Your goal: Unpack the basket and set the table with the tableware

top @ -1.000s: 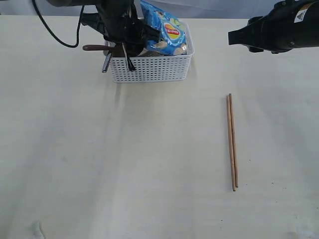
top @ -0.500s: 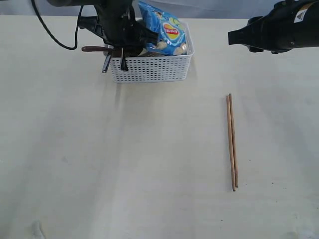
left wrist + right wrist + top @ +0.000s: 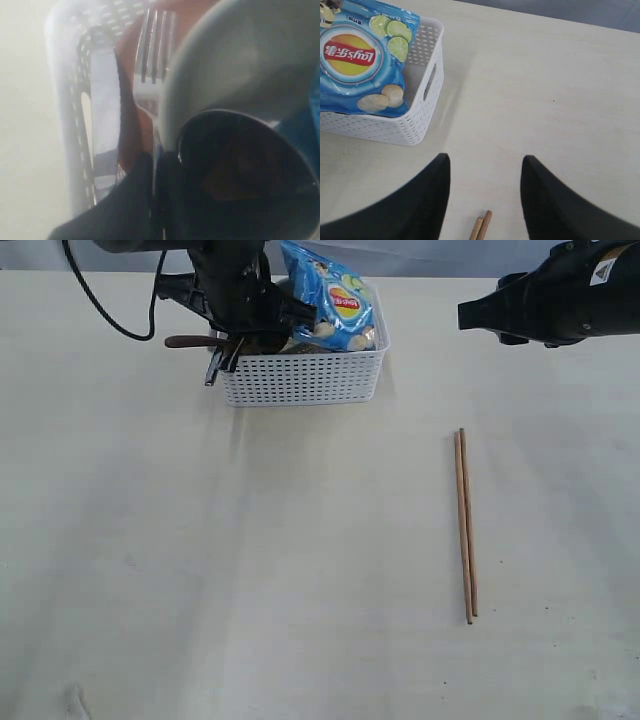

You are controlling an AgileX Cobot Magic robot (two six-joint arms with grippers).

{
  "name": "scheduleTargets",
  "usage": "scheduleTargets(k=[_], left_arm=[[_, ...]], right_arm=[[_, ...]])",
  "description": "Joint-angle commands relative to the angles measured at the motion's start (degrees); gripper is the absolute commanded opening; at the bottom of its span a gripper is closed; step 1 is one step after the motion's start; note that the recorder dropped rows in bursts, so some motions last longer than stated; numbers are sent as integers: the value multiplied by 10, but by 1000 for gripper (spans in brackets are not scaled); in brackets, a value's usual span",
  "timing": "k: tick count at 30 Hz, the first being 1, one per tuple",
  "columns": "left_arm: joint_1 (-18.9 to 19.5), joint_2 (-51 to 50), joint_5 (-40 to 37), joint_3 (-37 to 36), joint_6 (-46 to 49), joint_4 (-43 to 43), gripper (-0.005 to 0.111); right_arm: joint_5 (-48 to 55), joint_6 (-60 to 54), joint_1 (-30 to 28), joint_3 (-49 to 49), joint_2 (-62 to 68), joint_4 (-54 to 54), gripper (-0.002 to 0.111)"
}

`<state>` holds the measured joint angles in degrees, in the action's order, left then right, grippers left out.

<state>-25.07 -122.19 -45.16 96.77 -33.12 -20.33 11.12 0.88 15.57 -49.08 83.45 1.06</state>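
Note:
The white basket (image 3: 300, 377) stands at the back of the table (image 3: 300, 560), with a blue snack bag (image 3: 336, 302) on top. A wooden spoon handle (image 3: 185, 340) sticks out over its left end. My left gripper (image 3: 222, 358) reaches into that end. In the left wrist view its dark fingers (image 3: 127, 200) are shut on the handle of the steel fork (image 3: 152, 60), beside the cream bowl (image 3: 235, 65), steel cup (image 3: 245, 170) and brown plate (image 3: 131, 115). The chopsticks (image 3: 465, 525) lie on the table at right. My right gripper (image 3: 485, 159) hangs open above their far ends (image 3: 481, 227).
The right arm (image 3: 550, 302) hovers at the back right, beyond the basket's right end (image 3: 427, 85). A black cable (image 3: 105, 310) loops behind the left arm. The basket wall (image 3: 75, 100) is close beside the left fingers.
The left gripper's fingers have closed together at the basket's left end, from spread apart to nearly touching. The right arm and chopsticks have not moved.

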Motion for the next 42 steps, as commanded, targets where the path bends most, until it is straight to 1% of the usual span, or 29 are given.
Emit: scheduleTargets(k=[1,11,27,36,39,42], left_arm=[[1,2,-2,-2,-2,0,0],[1,32,17,-2,0,-9,0],[1,54,3,-2,18,-9,0],[2,81,-21,-2,18,-34,0],[2,88,-30,-2,38,-34,0],[2,96,-40,-2,90,-32,0]], right_arm=[[-6,-2,-2,-2,-3,5,44],[-11,-2,-2,-2,-3,5,44],[-12,-2,-2,-2,-3,5,44],[-12,-2,-2,-2,-3,5,44],[-12,-2,-2,-2,-3,5,44],[-12,-2,-2,-2,-3,5,44]])
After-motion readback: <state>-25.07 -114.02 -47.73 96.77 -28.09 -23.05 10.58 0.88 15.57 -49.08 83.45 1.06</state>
